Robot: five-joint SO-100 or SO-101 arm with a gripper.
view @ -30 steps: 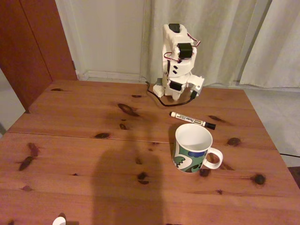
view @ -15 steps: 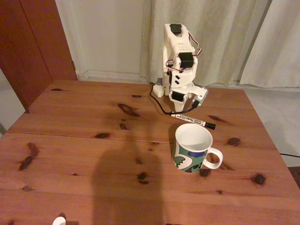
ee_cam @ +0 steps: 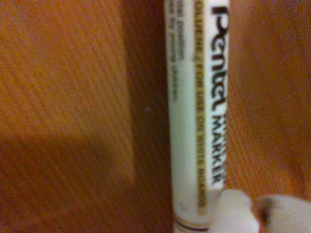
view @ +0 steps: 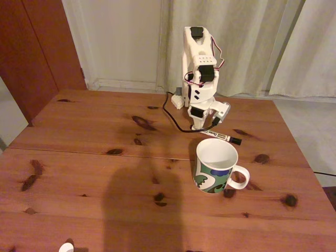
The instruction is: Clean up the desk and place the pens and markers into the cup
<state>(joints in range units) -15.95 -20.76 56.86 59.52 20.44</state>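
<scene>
Approach step: gripper low over the white end of marker, which lies flat on counter just behind cup. Jaw opening: cannot tell. Next: straddle barrel, close, lift, tip into cup. Vs. 0.5 s ago: arm has dropped nearer the marker.

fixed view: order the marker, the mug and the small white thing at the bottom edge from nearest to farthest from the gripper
1. The marker: lying on the desk right under the gripper, at its white end.
2. The mug: in front of the marker, toward the camera.
3. The small white thing: at the bottom left edge, far across the desk.
</scene>
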